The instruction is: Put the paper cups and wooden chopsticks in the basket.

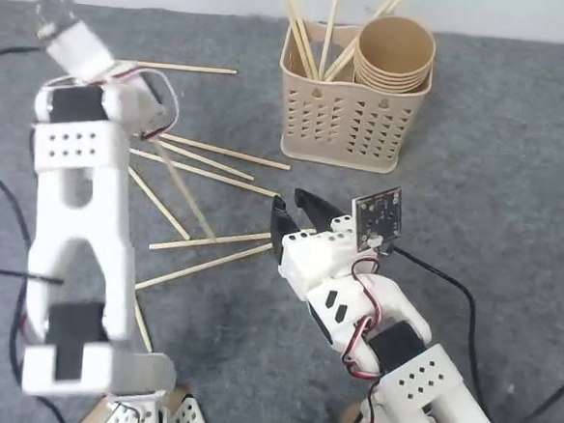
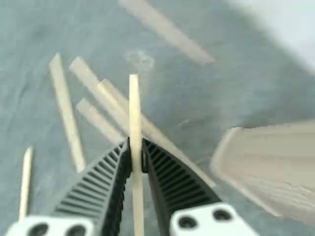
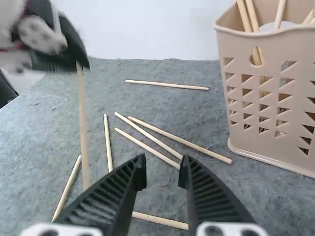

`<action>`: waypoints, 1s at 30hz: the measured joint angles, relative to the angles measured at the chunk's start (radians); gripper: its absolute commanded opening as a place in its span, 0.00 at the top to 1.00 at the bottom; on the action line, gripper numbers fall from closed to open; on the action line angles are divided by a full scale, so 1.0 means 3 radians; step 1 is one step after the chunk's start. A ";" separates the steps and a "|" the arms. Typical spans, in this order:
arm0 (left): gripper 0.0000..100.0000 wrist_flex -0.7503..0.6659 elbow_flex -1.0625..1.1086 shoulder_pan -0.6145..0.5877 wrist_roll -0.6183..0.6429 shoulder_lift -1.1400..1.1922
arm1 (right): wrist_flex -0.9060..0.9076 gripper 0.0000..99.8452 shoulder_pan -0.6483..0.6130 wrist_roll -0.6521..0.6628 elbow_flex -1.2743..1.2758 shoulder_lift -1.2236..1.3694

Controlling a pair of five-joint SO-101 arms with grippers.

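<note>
Grey felt covers the surface (image 1: 516,189). Toward its far side stands a beige plastic basket (image 1: 341,129) with perforated walls. Inside it sits a nested stack of paper cups (image 1: 397,45). Beside the stack, several standing chopsticks (image 1: 300,29) lean out over the rim. Many loose chopsticks (image 1: 223,152) lie scattered on the felt between the basket and the left arm.

The left end effector (image 2: 136,147) is closed on one held chopstick (image 2: 134,108). It pinches the stick partway along its length, so the stick hangs nearly upright over the scattered ones. Whether its lower tip touches the felt cannot be told. The right end effector (image 3: 162,172) hovers low in front of the basket, jaws apart with nothing between them, over some of the loose chopsticks.

The step in hand looks like carrying the held chopstick to the basket. To do it well:
- Grip firmly, since a thin round stick is likely to pivot or slide in ribbed jaws.
- Raise the lower tip above the basket's rim before moving sideways.
- Come in on the side with the other sticks, clear of the cups.
- Lower the tip inside before opening, without knocking the leaning sticks.
- The right arm is best held back until the path is free.
</note>
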 measured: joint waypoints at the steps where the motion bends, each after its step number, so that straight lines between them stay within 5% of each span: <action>1: 0.99 -0.0097 0.0000 0.0066 -0.0077 -0.0133 | 0.0000 0.89 0.0005 0.0000 0.0000 0.0000; 15: 0.99 -0.2777 0.0066 0.0593 -0.0491 -0.1033 | 0.0000 0.89 0.0066 0.0000 0.0036 0.0000; 21: 0.99 -0.3979 0.0670 0.1161 -0.1335 -0.0910 | 0.0000 0.89 0.0430 0.0000 0.0061 0.0000; 24: 0.99 -0.4327 0.0742 0.1381 -0.1734 -0.0644 | -0.0036 0.89 0.0552 0.0000 0.0061 0.0000; 30: 0.99 -0.4629 0.0481 0.1458 -0.1841 0.0153 | -0.0036 0.89 0.0547 0.0000 0.0061 0.0000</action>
